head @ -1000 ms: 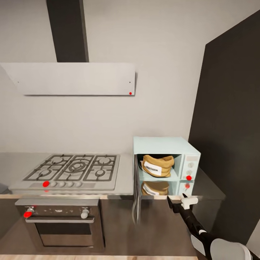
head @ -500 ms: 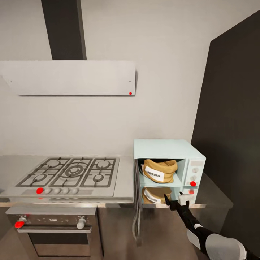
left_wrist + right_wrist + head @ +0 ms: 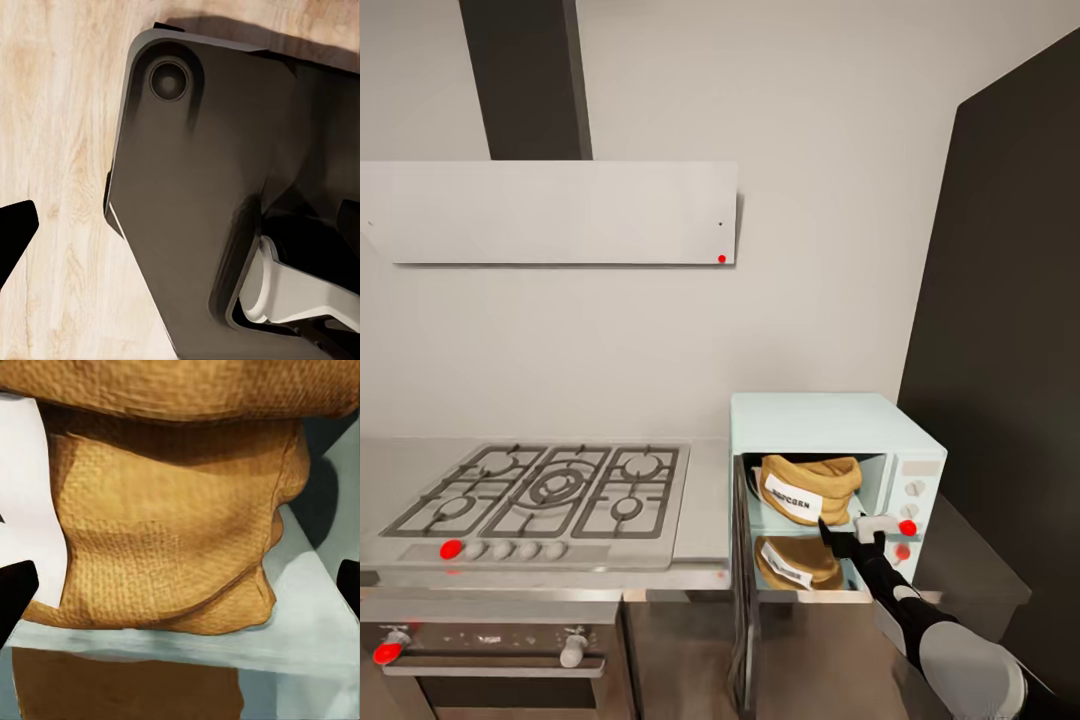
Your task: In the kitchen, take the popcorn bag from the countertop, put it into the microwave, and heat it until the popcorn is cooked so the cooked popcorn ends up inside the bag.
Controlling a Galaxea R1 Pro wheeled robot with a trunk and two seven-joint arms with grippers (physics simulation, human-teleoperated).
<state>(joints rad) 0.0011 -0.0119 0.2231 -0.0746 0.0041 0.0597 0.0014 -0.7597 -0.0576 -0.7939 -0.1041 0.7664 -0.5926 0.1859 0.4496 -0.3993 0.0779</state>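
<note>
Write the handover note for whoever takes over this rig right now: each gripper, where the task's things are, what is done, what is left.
Right gripper: open, empty, at the microwave mouth, facing the popcorn bag.
Left gripper: fingertip over wooden floor; state unclear.
Bag lies inside the microwave; the door hangs open. The microwave stands on the countertop.
Done: bag in.
Left: withdraw arm, shut door, start heating.

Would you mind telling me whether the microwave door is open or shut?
Open: the microwave door swings out edge-on, exposing the popcorn bag inside.

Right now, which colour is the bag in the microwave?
Tan-brown, woven like burlap, with a white label; the bag shows best in the right wrist view.
</note>
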